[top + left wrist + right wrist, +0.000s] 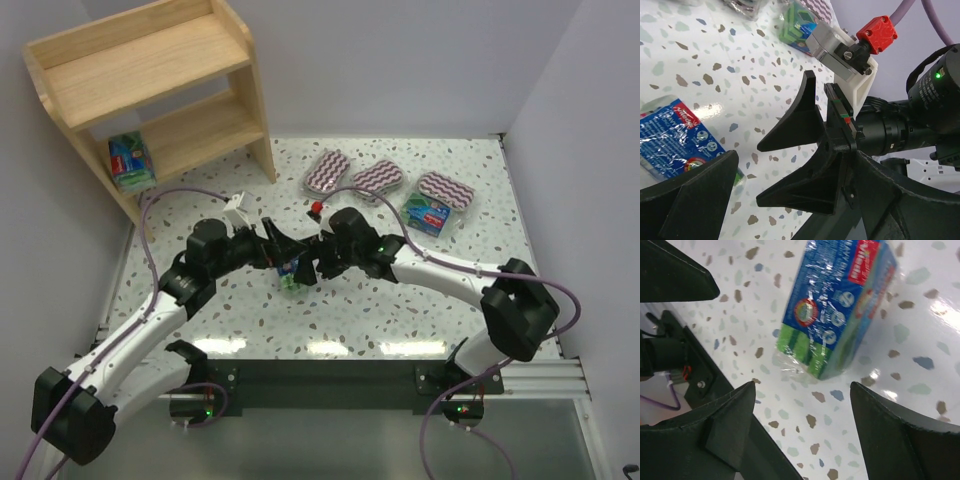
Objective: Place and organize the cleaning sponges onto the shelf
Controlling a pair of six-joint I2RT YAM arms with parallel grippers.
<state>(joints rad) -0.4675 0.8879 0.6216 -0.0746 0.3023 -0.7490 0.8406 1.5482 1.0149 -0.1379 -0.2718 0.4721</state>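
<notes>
A small green-blue sponge pack (293, 272) lies on the table between my two grippers, held by neither. My left gripper (278, 250) is open; in its wrist view (797, 155) the pack (677, 140) lies by its left finger. My right gripper (312, 262) is open just right of the pack, which lies ahead of the fingertips in its wrist view (840, 305). Another green-blue pack (130, 160) sits on the wooden shelf's (150, 60) bottom tier. A third (427, 214) lies at the right beside three zigzag packs (327, 170), (376, 178), (446, 190).
The two grippers are nearly nose to nose; the right gripper's black fingers (800, 115) fill the middle of the left wrist view. White walls close the table at the back and sides. Purple cables loop over both arms.
</notes>
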